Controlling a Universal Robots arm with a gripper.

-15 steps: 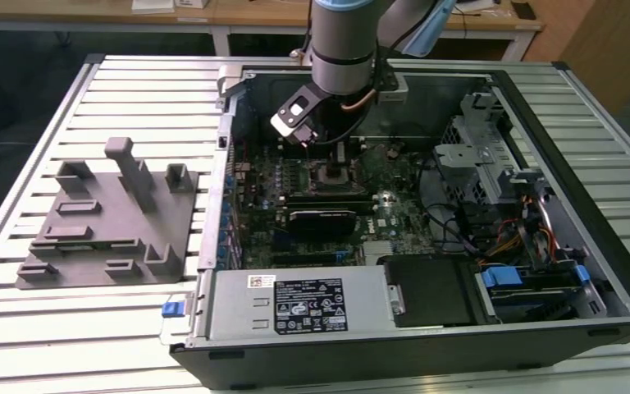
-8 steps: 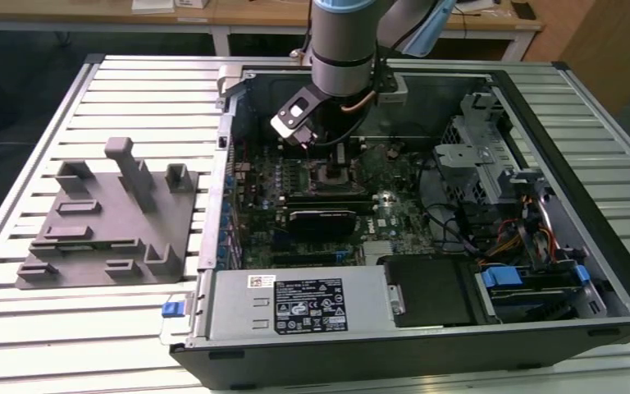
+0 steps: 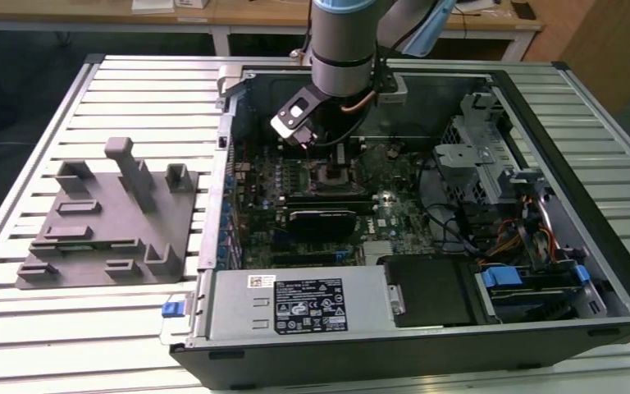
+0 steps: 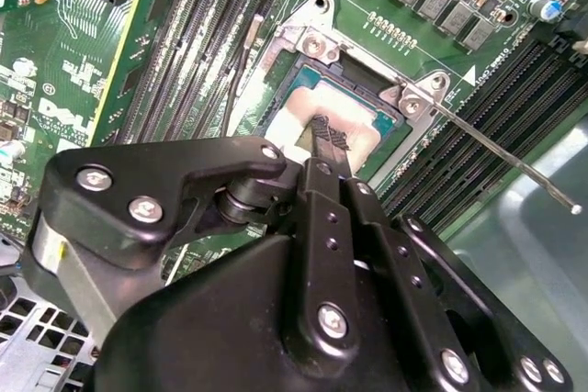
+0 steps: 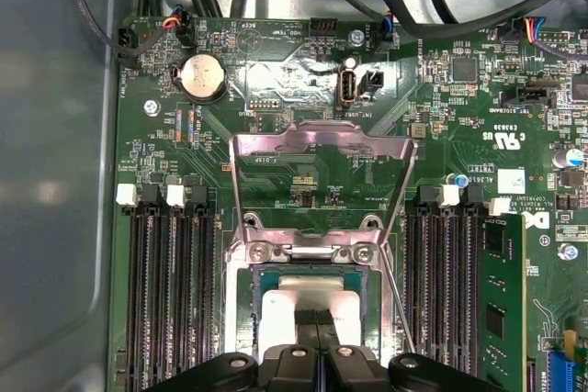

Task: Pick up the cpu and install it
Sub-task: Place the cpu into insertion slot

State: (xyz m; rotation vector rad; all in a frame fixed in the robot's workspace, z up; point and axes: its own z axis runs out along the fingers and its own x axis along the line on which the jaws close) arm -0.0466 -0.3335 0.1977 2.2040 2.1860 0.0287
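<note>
Sitting flat in the socket (image 5: pixel 244 293), the cpu (image 5: pixel 278 306) has the load plate (image 5: pixel 322 149) flipped up and the lever (image 4: pixel 496 155) swung out. End effector (image 5: pixel 318 317) is right over it, fingers pressed together with nothing between them, tips at the metal top; contact unclear. All this is inside the open PC case (image 3: pixel 227 164) on the slatted bench (image 3: pixel 129 90). A grey fixture (image 3: pixel 107 222) sits beside the case, on the exterior view's left.

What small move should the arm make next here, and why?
Probably lift the gripper straight up, slowly. The cpu already appears to lie flat inside the socket frame, the gripper sits right at its top face, and the load plate stands open, so nothing there seems to block a retreat.
</note>
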